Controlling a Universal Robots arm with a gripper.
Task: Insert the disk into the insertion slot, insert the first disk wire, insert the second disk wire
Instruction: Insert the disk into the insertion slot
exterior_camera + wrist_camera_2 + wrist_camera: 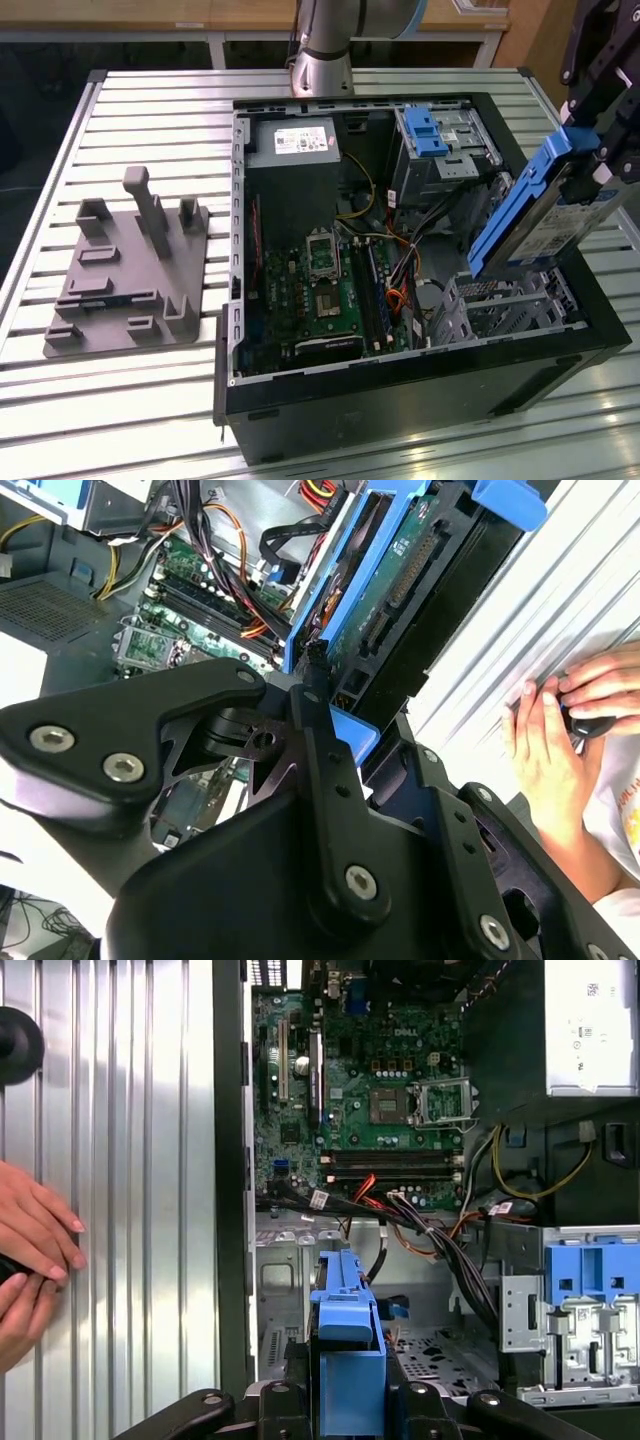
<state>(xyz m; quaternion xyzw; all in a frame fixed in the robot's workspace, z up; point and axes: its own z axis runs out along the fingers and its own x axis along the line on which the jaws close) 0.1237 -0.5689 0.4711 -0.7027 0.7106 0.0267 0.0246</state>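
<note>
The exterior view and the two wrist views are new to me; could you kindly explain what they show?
A robot arm works on an open computer case on a slatted table. The exterior view looks on from off the arm; both wrist views ride on it. Its jaws hold the disk, tilted, above the insertion slot. A grey fixture lies beside the case, at the exterior view's left. A person's hands rest on the table in the first wrist view.
</note>
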